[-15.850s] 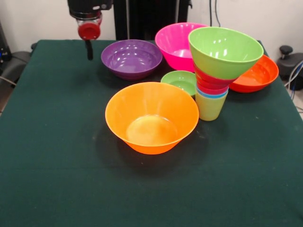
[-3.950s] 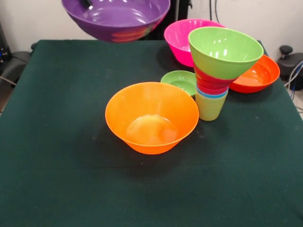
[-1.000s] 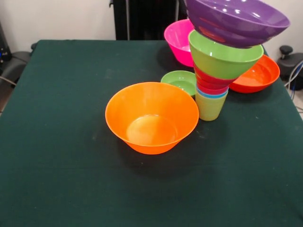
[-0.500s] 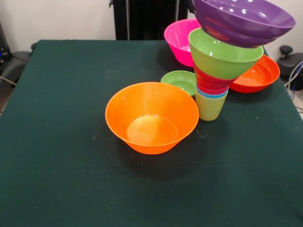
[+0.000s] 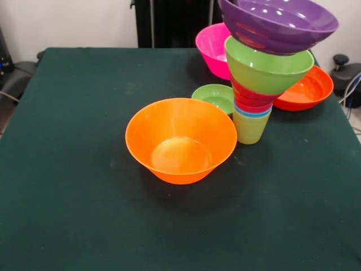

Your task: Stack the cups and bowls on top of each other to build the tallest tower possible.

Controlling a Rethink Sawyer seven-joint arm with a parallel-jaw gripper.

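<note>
The tower (image 5: 252, 107) stands right of the table's middle: a yellow-green cup (image 5: 250, 129) lowest, a blue cup's rim (image 5: 252, 113), red pieces (image 5: 251, 96), then a lime green bowl (image 5: 265, 70) on top. A purple bowl (image 5: 279, 25) is tilted just above the lime bowl, its underside at or very near the lime bowl's rim; I cannot tell whether they touch. The gripper does not show; the picture's top edge cuts off the purple bowl's rim.
A big orange bowl (image 5: 180, 138) sits mid-table, left of the tower. A small green bowl (image 5: 214, 97) lies between them. A pink bowl (image 5: 210, 48) is behind the tower and a red-orange bowl (image 5: 307, 89) to its right. The dark green table (image 5: 67, 169) fills the view.
The purple bowl has been lifted off the table at the back left and carried right to above the lime bowl. The tower has not moved; the pink bowl has shifted slightly right and back.
</note>
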